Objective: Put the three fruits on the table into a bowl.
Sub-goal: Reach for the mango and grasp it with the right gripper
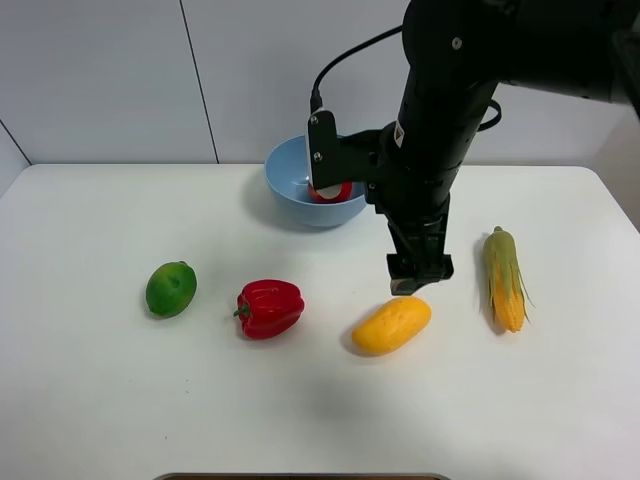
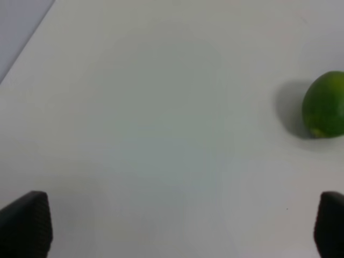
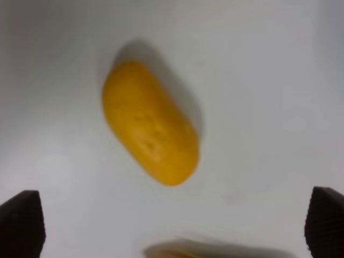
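The open right end effector [image 1: 418, 278] hung over the mango [image 1: 391, 325], probably smooth and slippery, best pinched across its middle.

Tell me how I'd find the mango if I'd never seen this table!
Look at the white table, where four foods lie in a row in front of the blue bowl. The mango is third from the left, between the red bell pepper and the corn cob, by the right gripper. It's the only smooth, oblong, yellow-orange one with no husk.
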